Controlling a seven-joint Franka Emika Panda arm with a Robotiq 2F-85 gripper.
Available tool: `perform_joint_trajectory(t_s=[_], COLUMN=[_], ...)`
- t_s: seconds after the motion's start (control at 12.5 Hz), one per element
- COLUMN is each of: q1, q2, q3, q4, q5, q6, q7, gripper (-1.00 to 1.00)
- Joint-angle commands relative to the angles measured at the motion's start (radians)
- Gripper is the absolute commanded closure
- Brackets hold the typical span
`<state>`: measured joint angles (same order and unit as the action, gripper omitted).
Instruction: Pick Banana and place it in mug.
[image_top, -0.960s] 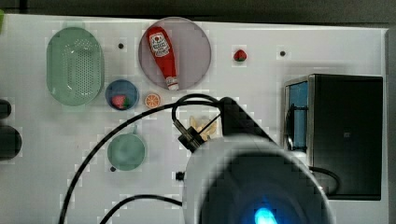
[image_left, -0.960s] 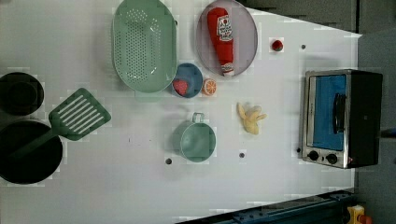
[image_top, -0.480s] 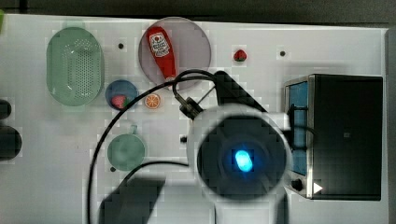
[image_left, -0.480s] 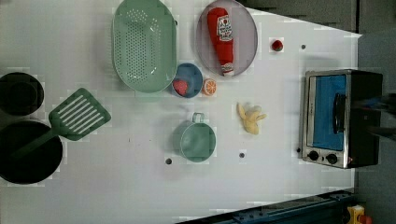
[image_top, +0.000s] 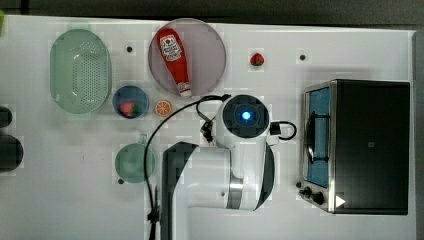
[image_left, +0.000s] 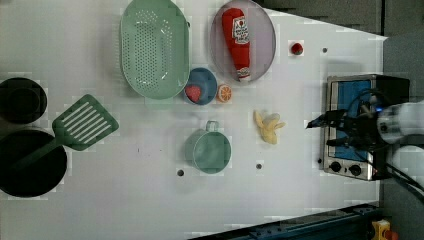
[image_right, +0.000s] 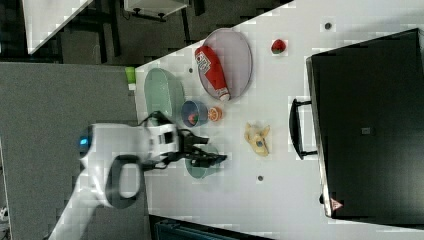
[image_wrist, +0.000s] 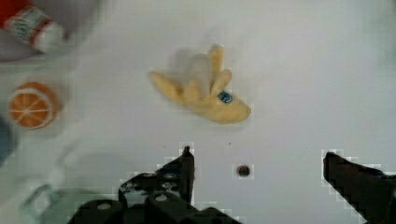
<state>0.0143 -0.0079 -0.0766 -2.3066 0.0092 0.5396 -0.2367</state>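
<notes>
The banana (image_wrist: 205, 93), a peeled yellow toy with a blue sticker, lies on the white table (image_left: 125, 200) between the mug and the oven. In the left view the banana (image_left: 268, 127) is right of the teal-green mug (image_left: 210, 150), which stands upright with its small handle toward the blue bowl. My gripper (image_wrist: 259, 168) hangs above the table, open, its two black fingers (image_wrist: 187, 163) wide apart with nothing between them and the banana just beyond their tips. In the top view my arm (image_top: 245, 115) covers the banana, and the mug (image_top: 131, 162) is to its left.
A ketchup bottle (image_left: 239, 42) lies on a grey plate. Around it are a pale-green colander (image_left: 152, 47), a blue bowl (image_left: 200, 86) holding a strawberry, an orange slice (image_left: 224, 92), a loose strawberry (image_left: 296, 48) and a green spatula (image_left: 82, 122). A toaster oven (image_top: 360, 145) stands at the top view's right.
My arm has swung up the top view to sit over the banana. In the left view it has come in from the right edge, in front of the oven.
</notes>
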Motion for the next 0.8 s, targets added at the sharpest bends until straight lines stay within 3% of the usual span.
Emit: perform_joint_trajectory(t_s=[0.08, 0.8], q1=[-0.01, -0.008], q2=[0.032, 0.327], q3=[0.029, 0.044], q4=[-0.027, -0.078], q5=[-0.018, -0.018], q6=[0.111, 0.514], q7=[-0.153, -0.204], gripper=[-1.0, -1.0])
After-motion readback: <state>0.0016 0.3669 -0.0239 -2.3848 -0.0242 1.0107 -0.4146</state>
